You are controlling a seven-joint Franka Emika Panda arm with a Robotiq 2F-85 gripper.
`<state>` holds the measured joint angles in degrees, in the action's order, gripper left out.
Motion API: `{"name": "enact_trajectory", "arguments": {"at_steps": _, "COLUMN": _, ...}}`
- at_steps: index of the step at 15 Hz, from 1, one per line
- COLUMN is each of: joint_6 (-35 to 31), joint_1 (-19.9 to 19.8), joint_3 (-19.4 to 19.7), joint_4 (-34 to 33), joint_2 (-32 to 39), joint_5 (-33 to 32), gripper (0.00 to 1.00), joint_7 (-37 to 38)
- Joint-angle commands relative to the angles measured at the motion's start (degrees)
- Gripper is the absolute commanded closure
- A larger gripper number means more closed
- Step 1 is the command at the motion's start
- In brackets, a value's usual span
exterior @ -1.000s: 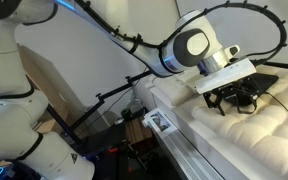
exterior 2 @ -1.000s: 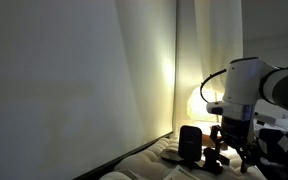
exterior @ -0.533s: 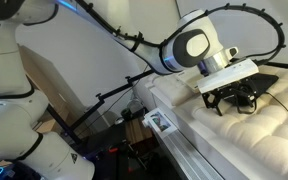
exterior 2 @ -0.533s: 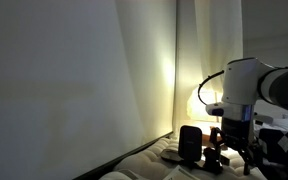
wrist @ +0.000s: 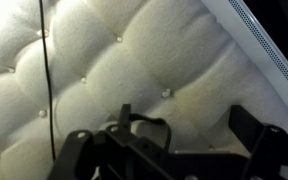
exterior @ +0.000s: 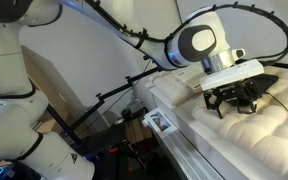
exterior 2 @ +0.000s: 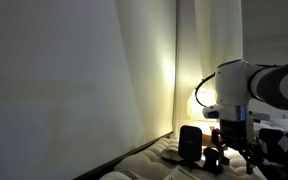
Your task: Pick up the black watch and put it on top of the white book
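In the wrist view the black watch (wrist: 144, 124) shows as a curled strap loop lying on the white quilted bedding (wrist: 134, 55). It sits between the two dark fingers of my gripper (wrist: 169, 140), closer to the left one. The fingers stand wide apart and do not press on the strap. In both exterior views the gripper (exterior: 234, 103) (exterior 2: 232, 160) hangs low over the bedding, and the watch under it cannot be made out. The white book is not clearly in view in any frame.
A thin black cable (wrist: 46, 60) runs down the bedding at the left of the wrist view. A flat black slab with an upright post (exterior 2: 191, 143) stands beside the gripper. The bed edge (wrist: 274, 50) runs along the upper right. A dark area lies beyond it (exterior: 134, 125).
The arm has shifted slightly to the right in an exterior view. The gripper stays low over the bedding at the watch.
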<state>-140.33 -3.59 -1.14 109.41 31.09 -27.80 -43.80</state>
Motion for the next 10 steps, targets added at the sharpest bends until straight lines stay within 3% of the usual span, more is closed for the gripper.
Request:
{"name": "enact_trajectory", "arguments": {"at_steps": 1, "joint_6": 3.71, "joint_1": 0.38, "joint_3": 0.11, "joint_4": -3.15, "joint_2": 1.40, "joint_5": 1.25, "gripper": 0.00, "joint_7": -1.96}}
{"name": "enact_trajectory", "arguments": {"at_steps": 10, "joint_6": 0.52, "joint_1": -0.91, "joint_3": -1.56, "joint_4": -1.81, "joint_2": 0.71, "joint_5": 2.94, "gripper": 0.00, "joint_7": -12.27}}
